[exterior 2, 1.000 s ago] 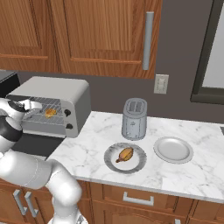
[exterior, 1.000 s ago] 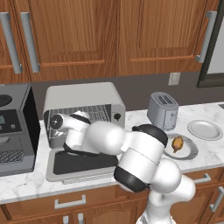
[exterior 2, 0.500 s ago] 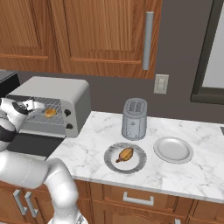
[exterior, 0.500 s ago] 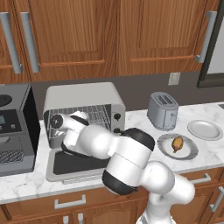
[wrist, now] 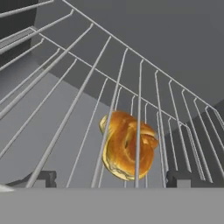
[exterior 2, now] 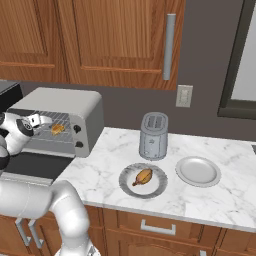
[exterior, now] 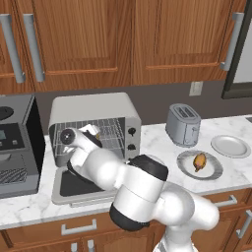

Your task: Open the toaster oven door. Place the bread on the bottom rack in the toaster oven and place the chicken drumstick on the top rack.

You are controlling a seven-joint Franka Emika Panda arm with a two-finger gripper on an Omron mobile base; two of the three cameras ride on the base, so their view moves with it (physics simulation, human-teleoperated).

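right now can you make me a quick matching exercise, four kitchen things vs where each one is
Things:
1. bread
2. chicken drumstick
3. toaster oven door
4. gripper

Places or states:
A. on a plate on the counter, in front of the small silver toaster
B. folded down flat and open
C. lying on a wire rack inside the toaster oven
D. open, at the mouth of the toaster oven

Pairs: 1-C, 2-A, 3-B, 4-D
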